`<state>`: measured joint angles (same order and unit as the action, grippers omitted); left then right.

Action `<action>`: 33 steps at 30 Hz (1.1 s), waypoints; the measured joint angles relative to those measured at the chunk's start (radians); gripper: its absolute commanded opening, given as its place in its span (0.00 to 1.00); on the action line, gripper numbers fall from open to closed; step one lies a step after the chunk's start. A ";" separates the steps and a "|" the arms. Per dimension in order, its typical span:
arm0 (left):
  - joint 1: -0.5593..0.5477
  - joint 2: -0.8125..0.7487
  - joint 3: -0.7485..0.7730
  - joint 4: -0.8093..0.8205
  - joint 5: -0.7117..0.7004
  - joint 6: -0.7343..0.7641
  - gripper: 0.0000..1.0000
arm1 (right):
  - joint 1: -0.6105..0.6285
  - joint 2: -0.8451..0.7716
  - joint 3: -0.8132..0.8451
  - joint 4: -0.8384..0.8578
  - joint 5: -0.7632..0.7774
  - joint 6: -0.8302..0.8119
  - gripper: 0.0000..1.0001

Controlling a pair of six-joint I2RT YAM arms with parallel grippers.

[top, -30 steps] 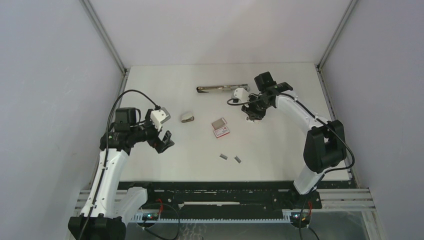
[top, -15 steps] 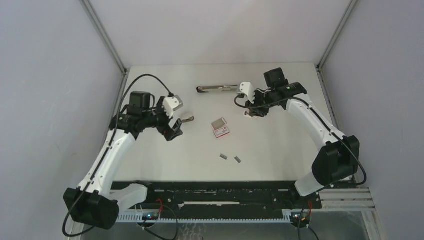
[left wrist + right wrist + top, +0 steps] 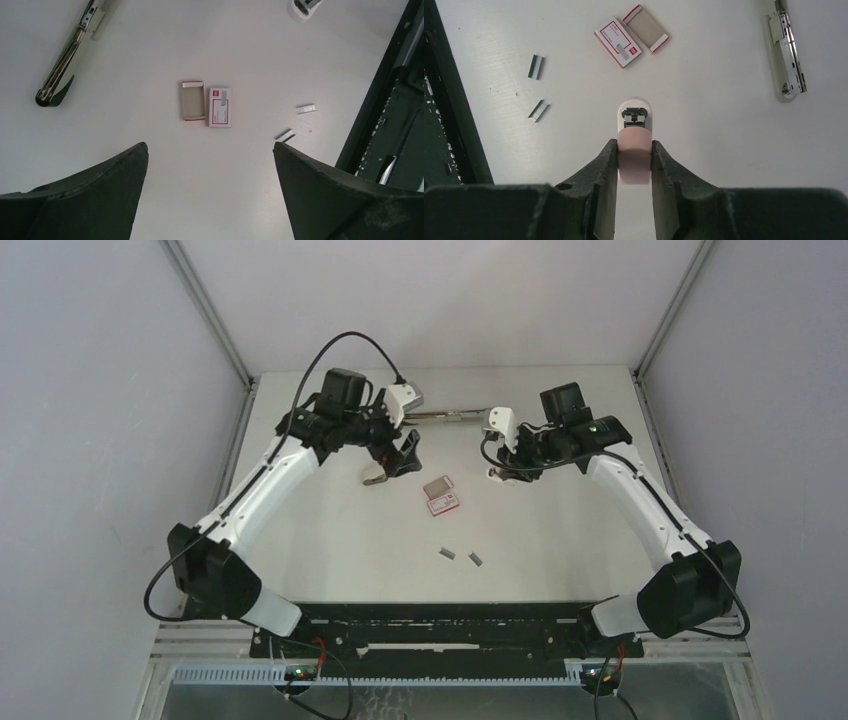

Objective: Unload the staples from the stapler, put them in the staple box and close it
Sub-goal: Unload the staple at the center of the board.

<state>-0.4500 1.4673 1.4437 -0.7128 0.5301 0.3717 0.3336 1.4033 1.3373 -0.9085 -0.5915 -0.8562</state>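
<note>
Two short grey metal staple strips (image 3: 447, 553) lie loose on the white worktop (image 3: 560, 540), near the small red-and-white cardboard box (image 3: 441, 495).
Left wrist: left claw (image 3: 209, 160) wide, holding nothing; box tray (image 3: 192, 101) empty, beside its sleeve (image 3: 220, 107).
Right wrist: right claw (image 3: 635, 160) narrow, clamping a small pink-and-white stapler (image 3: 635, 135).

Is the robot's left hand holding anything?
No, the left gripper is wide open with nothing clamped in it.
</note>
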 measured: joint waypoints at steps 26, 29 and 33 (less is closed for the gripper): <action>-0.083 0.316 0.230 0.027 0.229 -0.351 1.00 | 0.079 -0.227 -0.253 0.189 -0.064 0.013 0.00; -0.104 0.340 0.230 0.042 0.254 -0.381 1.00 | 0.081 -0.230 -0.278 0.229 -0.061 0.024 0.00; -0.134 0.359 0.230 0.049 0.282 -0.399 1.00 | 0.090 -0.235 -0.296 0.278 -0.048 0.033 0.00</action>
<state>-0.5838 1.8263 1.6741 -0.6640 0.8116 -0.0269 0.4236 1.1679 1.0416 -0.6300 -0.6395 -0.8234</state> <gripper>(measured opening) 0.996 0.256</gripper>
